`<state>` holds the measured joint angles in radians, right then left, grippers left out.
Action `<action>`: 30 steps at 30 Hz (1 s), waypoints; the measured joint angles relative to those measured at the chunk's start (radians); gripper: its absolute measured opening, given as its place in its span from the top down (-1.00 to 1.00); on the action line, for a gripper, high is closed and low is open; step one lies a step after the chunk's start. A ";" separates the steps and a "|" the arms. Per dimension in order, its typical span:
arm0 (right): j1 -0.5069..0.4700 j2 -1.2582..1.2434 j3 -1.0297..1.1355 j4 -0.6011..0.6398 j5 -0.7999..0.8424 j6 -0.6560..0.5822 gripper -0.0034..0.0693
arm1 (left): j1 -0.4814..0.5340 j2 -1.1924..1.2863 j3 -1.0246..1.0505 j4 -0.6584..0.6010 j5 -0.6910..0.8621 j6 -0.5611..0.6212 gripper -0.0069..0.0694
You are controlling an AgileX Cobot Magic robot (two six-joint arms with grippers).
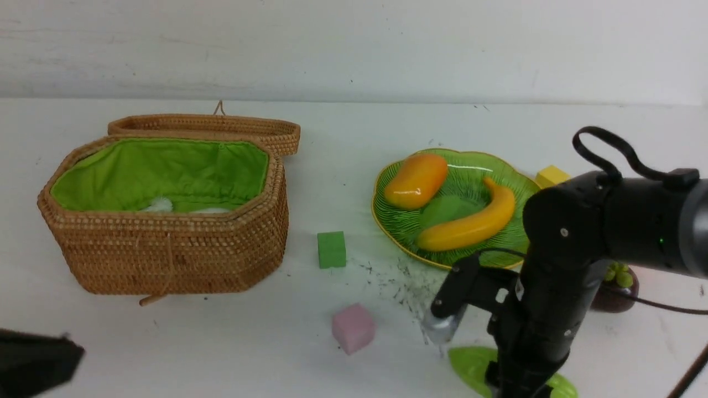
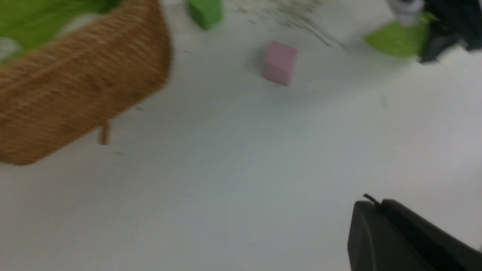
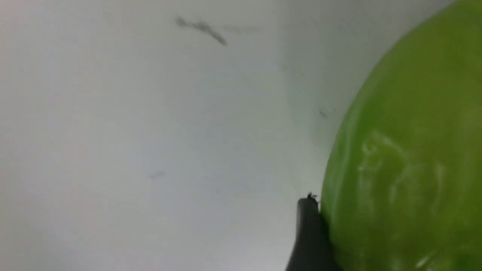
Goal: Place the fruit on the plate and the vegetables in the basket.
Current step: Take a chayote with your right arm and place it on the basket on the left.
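Overall, white table (image 1: 343, 182), scuffed near the plate (image 1: 475, 166), meets wall (image 1: 354, 50).

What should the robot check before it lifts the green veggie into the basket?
1. Right gripper down at the gourd: ok.
2. One finger touching the gourd: ok.
3. Both fingers around it: cannot tell, only one shows.
4. Basket with lid open: ok.
5. Straight way to the basket: not ok, pink cube and green cube lie between; probably lift high.
6. Left gripper shut and away from the gourd: ok.
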<state>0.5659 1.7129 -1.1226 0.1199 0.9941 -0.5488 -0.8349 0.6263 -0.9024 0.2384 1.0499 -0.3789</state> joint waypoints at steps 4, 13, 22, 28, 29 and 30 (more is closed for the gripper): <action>0.127 -0.079 -0.143 0.021 -0.112 0.105 -0.27 | 0.000 -0.054 0.001 0.216 -0.004 -0.184 0.85; 0.246 0.143 -0.621 0.112 -0.565 0.037 -0.27 | 0.000 -0.070 0.001 0.277 0.038 -0.293 0.85; 0.246 0.497 -0.951 0.097 -0.727 -0.017 -0.47 | 0.000 -0.070 0.001 0.272 0.066 -0.298 0.85; 0.246 0.509 -0.976 0.059 -0.655 -0.020 -0.94 | 0.000 -0.070 0.001 0.256 0.076 -0.298 0.85; 0.246 0.489 -0.976 0.046 -0.581 -0.018 -0.91 | 0.000 -0.070 0.001 0.253 0.074 -0.298 0.85; 0.246 0.462 -0.976 0.036 -0.504 -0.004 -0.85 | 0.000 -0.070 0.001 0.253 0.068 -0.298 0.85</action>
<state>0.8117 2.1748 -2.0987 0.1561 0.4896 -0.5531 -0.8349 0.5558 -0.9012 0.4916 1.1179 -0.6768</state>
